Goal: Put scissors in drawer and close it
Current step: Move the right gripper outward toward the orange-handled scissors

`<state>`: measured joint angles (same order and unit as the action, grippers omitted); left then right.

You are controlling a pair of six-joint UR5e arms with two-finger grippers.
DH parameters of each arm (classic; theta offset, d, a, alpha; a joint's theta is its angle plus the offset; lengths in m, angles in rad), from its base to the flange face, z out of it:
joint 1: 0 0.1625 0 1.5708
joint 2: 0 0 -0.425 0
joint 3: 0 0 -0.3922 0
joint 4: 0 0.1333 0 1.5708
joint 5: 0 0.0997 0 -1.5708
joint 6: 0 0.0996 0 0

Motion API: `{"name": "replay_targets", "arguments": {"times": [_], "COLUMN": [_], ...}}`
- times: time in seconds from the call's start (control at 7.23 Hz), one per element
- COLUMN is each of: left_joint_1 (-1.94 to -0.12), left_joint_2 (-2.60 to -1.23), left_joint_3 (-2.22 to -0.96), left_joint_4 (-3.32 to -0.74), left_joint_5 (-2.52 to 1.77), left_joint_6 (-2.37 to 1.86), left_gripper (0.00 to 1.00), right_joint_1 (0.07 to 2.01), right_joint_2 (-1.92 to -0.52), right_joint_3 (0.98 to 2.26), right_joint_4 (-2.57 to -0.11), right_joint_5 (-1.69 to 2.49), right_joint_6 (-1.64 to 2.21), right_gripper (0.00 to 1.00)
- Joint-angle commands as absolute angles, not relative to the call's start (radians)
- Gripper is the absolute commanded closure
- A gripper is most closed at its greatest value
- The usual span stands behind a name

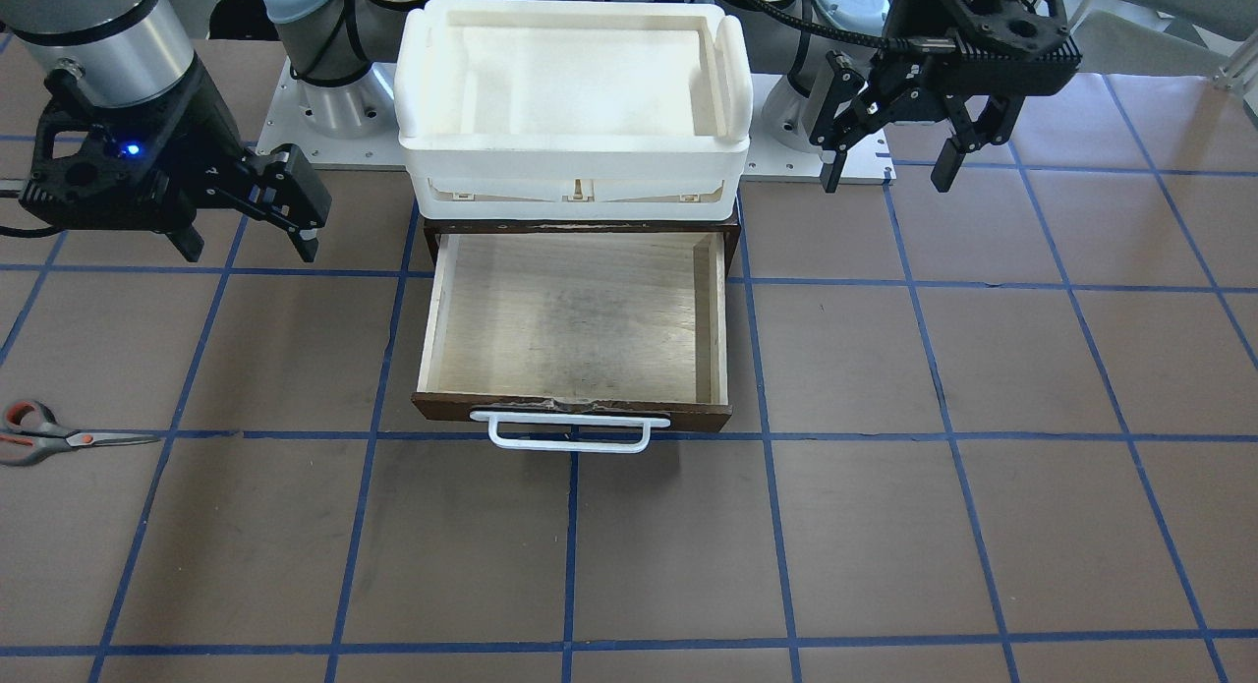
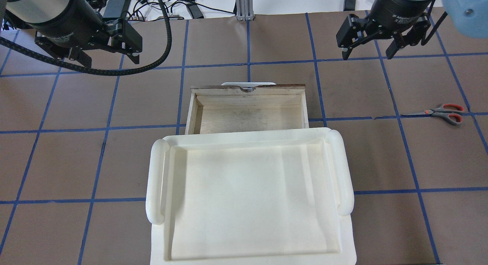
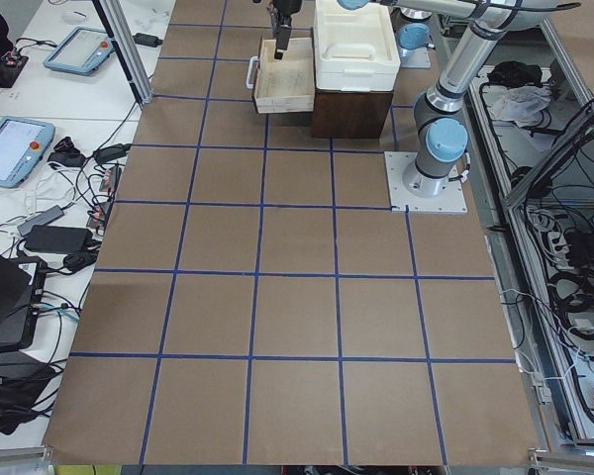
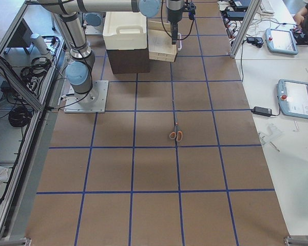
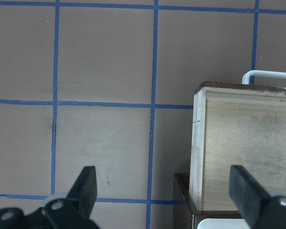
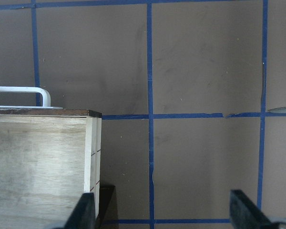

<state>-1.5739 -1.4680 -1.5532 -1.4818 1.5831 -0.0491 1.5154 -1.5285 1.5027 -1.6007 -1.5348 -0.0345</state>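
The scissors [image 1: 59, 435] lie flat on the brown table at my right side, apart from both grippers; they also show in the overhead view [image 2: 444, 112] and the exterior right view [image 4: 175, 134]. The drawer [image 1: 575, 319] is pulled out and empty, with its white bar handle [image 1: 570, 434] facing away from me. My right gripper [image 1: 251, 251] hangs open and empty above the table, between the drawer and the scissors [image 2: 368, 56]. My left gripper [image 1: 887, 177] hangs open and empty on the drawer's other side [image 2: 111, 61].
A white plastic tray [image 2: 156, 181] sits on top of the dark cabinet, above the drawer's slot. Blue tape lines grid the table. The drawer's corner shows in the left wrist view [image 5: 248, 148] and the right wrist view [image 6: 38, 157].
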Motion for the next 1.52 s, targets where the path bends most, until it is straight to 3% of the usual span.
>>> {"name": "replay_targets", "arguments": {"times": [0.0,0.97,1.38], "left_joint_1": [-1.574,-1.572,-1.572], "left_joint_2": [-1.468,-1.468,-1.468], "left_joint_3": [-1.554,-1.554,-1.554], "left_joint_4": [-1.482,-1.482,-1.482], "left_joint_5": [1.585,1.585,1.585], "left_joint_6": [-0.049,-0.041,-0.041], "left_gripper": [0.00,0.00,0.00], "right_joint_1": [1.502,1.505,1.424], "right_joint_2": [-1.537,-1.566,-1.577], "right_joint_3": [1.511,1.551,1.552], "right_joint_4": [-1.588,-1.549,-1.562], "right_joint_5": [-1.534,-1.545,-1.622], "right_joint_6": [-0.040,-0.050,-0.535], "right_gripper": [0.00,0.00,0.00]}}
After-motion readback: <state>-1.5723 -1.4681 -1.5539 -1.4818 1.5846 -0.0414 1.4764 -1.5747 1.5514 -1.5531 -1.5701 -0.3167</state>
